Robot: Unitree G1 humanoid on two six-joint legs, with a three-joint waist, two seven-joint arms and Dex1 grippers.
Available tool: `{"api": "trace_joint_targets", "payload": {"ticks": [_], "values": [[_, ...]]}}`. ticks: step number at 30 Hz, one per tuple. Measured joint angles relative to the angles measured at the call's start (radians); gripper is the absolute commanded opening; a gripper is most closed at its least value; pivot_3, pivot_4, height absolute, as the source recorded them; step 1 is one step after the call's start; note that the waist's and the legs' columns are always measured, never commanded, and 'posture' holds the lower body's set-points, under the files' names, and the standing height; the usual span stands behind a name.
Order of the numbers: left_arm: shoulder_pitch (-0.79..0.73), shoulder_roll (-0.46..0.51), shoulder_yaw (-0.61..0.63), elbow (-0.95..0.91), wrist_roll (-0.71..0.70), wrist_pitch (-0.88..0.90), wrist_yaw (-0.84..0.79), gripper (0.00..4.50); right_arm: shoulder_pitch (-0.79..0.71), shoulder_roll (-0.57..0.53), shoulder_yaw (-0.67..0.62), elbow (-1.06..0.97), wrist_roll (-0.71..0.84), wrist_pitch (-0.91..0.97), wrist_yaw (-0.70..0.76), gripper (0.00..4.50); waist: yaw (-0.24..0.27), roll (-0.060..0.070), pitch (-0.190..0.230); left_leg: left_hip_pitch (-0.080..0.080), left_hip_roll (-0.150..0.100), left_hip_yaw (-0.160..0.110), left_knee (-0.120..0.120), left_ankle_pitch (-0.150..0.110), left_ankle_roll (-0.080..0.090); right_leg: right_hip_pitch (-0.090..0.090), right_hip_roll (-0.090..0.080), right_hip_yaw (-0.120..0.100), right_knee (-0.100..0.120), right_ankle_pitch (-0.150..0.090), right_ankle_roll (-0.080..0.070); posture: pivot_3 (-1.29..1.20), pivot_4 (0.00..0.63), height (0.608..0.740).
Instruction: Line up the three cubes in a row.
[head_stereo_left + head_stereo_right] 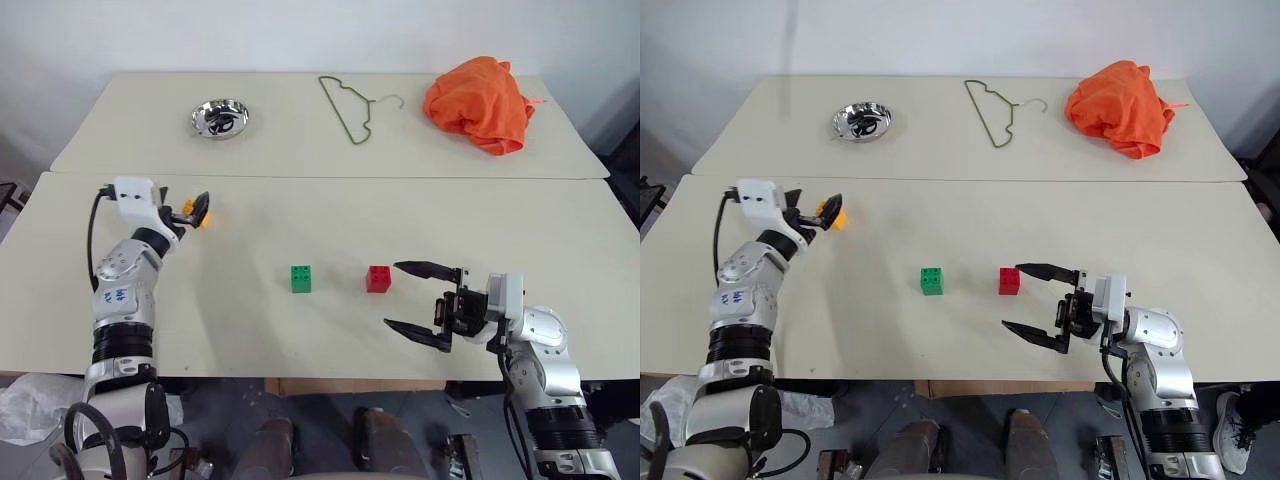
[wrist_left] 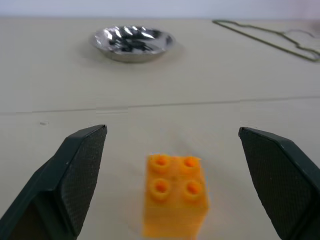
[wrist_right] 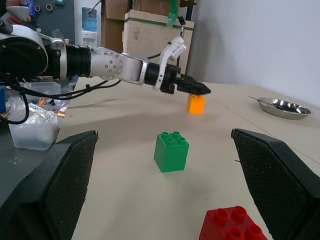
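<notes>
Our left gripper (image 2: 172, 170) stands wide open around the orange cube (image 2: 175, 200), a finger on each side and neither touching it; the cube sits on the near table (image 1: 300, 340), well to the left. The green cube (image 1: 301, 278) and red cube (image 1: 378, 278) rest near each other at mid-table. Our right gripper (image 1: 420, 300) is spread wide and holds nothing, just right of the red cube. A steel bowl (image 1: 220, 117), hanger (image 1: 350, 110) and orange cloth (image 1: 480, 100) lie on the far table.

bowl (image 1: 220, 118) far left | hanger (image 1: 352, 108) centre | cloth (image 1: 480, 102) right | cubes (image 1: 301, 279) nearer
</notes>
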Motion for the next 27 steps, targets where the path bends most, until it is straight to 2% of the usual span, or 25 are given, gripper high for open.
{"api": "trace_joint_targets", "payload": {"ticks": [3, 11, 16, 17, 19, 21, 23, 25, 27], "values": [[0.003, 0.0, -0.008, 0.03, 0.012, -0.004, 0.002, 3.96, 0.009, 0.0, 0.0, -0.004, 0.0, 0.0, -0.007, 4.5, 0.002, 0.0, 0.0, 0.0, 0.001, 0.0, 0.001, 0.0, 0.0, 0.0, 0.0, 0.0, 0.0, 0.0, 0.0, 0.0, 0.15, 0.74], [0.021, 0.0, -0.008, 0.01, 0.01, -0.011, 0.003, 1.59, 0.015, 0.001, 0.0, -0.006, -0.005, -0.001, -0.026, 4.5, 0.004, 0.0, 0.0, 0.0, 0.0, 0.0, 0.001, 0.0, 0.0, 0.0, -0.001, 0.0, 0.0, 0.0, 0.0, 0.0, 0.15, 0.74], [0.059, 0.036, -0.008, -0.059, -0.027, -0.008, -0.112, 1.59, 0.018, 0.003, 0.001, -0.007, -0.008, -0.002, -0.035, 4.5, 0.002, 0.0, 0.0, 0.0, 0.001, 0.0, 0.001, 0.0, 0.0, 0.0, -0.001, 0.0, 0.0, 0.0, 0.0, 0.0, 0.15, 0.74], [0.077, 0.061, -0.008, -0.089, -0.053, -0.002, -0.183, 1.59, 0.018, 0.003, 0.002, -0.007, -0.008, -0.002, -0.036, 4.5, 0.0, 0.0, 0.0, 0.0, 0.001, 0.0, 0.001, 0.0, 0.0, 0.0, -0.001, 0.0, 0.0, 0.0, 0.0, 0.0, 0.15, 0.74], [0.167, 0.185, -0.009, -0.201, -0.173, -0.001, -0.508, 1.59, 0.028, -0.005, -0.007, -0.008, -0.008, -0.006, -0.035, 4.5, -0.012, -0.001, 0.0, 0.0, 0.003, 0.002, -0.001, -0.001, -0.001, -0.001, 0.0, 0.003, 0.0, -0.001, -0.001, 0.0, 0.15, 0.74], [0.211, 0.289, -0.012, -0.266, -0.247, 0.0, -0.758, 1.59, 0.038, -0.025, -0.024, -0.006, -0.008, -0.006, -0.026, 4.5, -0.014, 0.0, 0.001, 0.0, 0.004, 0.001, -0.001, -0.001, -0.001, -0.001, -0.001, 0.004, 0.0, -0.001, -0.002, 0.0, 0.15, 0.74], [0.207, 0.387, -0.058, -0.259, -0.239, -0.036, -0.953, 1.59, 0.039, -0.055, -0.036, -0.004, -0.007, -0.006, -0.015, 4.5, -0.005, 0.002, 0.001, 0.002, 0.003, 0.001, -0.001, 0.0, -0.001, 0.002, -0.001, 0.004, -0.004, -0.001, -0.002, 0.0, 0.15, 0.74], [0.204, 0.431, -0.122, -0.225, -0.204, -0.098, -1.097, 1.59, 0.04, -0.072, -0.048, -0.004, -0.006, -0.004, -0.008, 4.5, 0.003, 0.003, 0.001, 0.004, 0.003, 0.0, -0.001, 0.0, -0.001, 0.004, -0.002, 0.005, -0.005, -0.001, -0.002, 0.0, 0.15, 0.74], [0.197, 0.438, -0.2, -0.163, -0.165, -0.171, -1.143, 1.59, 0.039, -0.081, -0.056, -0.006, -0.005, -0.001, -0.007, 4.5, 0.006, 0.004, 0.001, 0.003, 0.002, -0.001, -0.001, 0.0, 0.0, 0.004, -0.002, 0.006, -0.005, -0.001, -0.002, 0.0, 0.15, 0.74]]}}
